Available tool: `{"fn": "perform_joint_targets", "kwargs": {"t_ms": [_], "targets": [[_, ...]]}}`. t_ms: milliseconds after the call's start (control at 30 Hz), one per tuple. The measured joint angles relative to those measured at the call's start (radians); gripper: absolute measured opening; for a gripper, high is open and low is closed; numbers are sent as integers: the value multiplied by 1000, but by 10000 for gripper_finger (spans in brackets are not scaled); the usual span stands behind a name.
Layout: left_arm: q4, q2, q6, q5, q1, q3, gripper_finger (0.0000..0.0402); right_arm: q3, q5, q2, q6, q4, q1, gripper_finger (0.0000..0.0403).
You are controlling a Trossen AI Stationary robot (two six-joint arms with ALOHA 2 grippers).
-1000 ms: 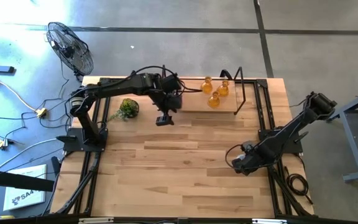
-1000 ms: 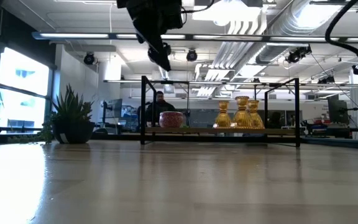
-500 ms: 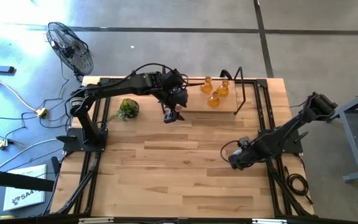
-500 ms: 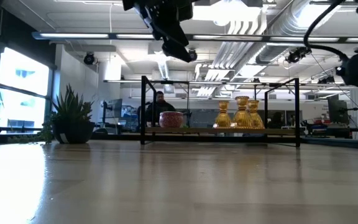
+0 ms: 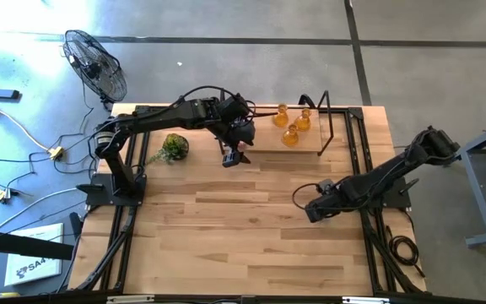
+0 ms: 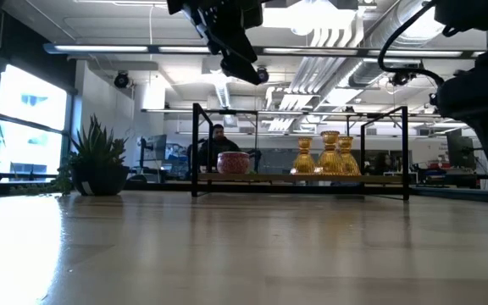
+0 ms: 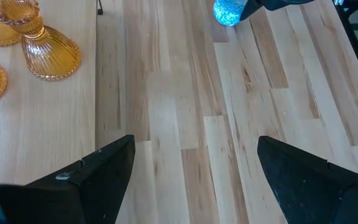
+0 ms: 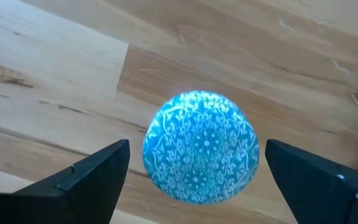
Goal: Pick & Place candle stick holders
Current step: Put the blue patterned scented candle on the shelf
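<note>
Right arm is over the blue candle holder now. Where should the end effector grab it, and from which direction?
Come straight down from above. The blue candle holder is squat and round and lies between the open fingers of the right end effector. Closing across its widest part, on opposite sides of the wall, looks safest, since bare wood shows all around it.

There are three amber glass candle holders with round bellies and thin necks: one [image 5: 282, 116], two [image 5: 303, 122], three [image 5: 290, 137]. They stand close together on a pale wooden shelf [image 5: 264, 139].

There is one light blue glass candle holder [image 8: 200, 147], short and round, with a tiny pattern all over it.

There is one pink squat glass candle holder [image 6: 233, 162] that I can see.

There is one small green leafy plant ball [image 5: 174, 147].

There are two dark robot arms, and one black fan [image 5: 96, 67] stands on the floor.
</note>
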Motion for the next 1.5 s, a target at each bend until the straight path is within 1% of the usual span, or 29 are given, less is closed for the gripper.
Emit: {"fn": "perform_joint_targets", "kwargs": {"t_ms": [167, 400, 633, 967, 1133, 1333, 1433, 1500], "targets": [[0, 0, 0, 0, 0, 0, 335, -3, -4, 0, -4, 8, -14, 369], [0, 0, 0, 0, 0, 0, 335, -61, -61, 0, 10, 77, -14, 369], [1, 0, 0, 1, 0, 0, 335, -67, -59, 0, 4, 135, -14, 369], [27, 0, 0, 2, 0, 0, 335, -67, -51, 0, 27, 122, -13, 368], [49, 0, 0, 2, 0, 0, 335, -67, -34, 3, 30, 86, -13, 345], [49, 0, 0, 1, 0, 0, 335, -65, -2, 3, 6, 77, -12, 281], [74, 0, -39, 11, 0, 0, 335, -65, 20, 3, -14, 86, -10, 280], [98, 0, -113, 48, 0, 0, 335, -65, 41, 3, -30, 100, -2, 280]]}}
